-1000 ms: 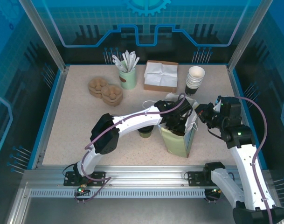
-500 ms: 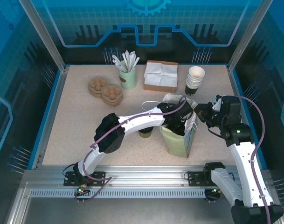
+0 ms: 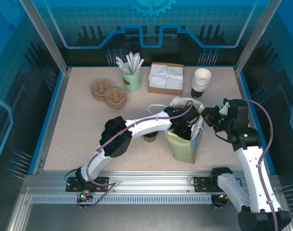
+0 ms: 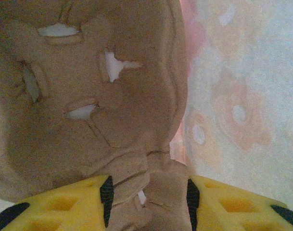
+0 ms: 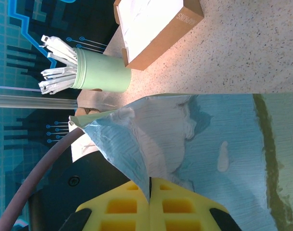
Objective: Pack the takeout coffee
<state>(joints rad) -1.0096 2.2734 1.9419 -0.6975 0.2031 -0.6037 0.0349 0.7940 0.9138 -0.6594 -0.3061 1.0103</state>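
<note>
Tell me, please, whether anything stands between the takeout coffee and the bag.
Yes: the left tool sits in the paper bag's mouth over a pulp carrier, and its arm crosses above the takeout coffee.

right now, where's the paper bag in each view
top external: paper bag stands centre right
left wrist: pale wall at right, likely its inside
right wrist: centre right, rim pinched in right gripper
shared landmark: green stirrer cup, top external and right wrist
</note>
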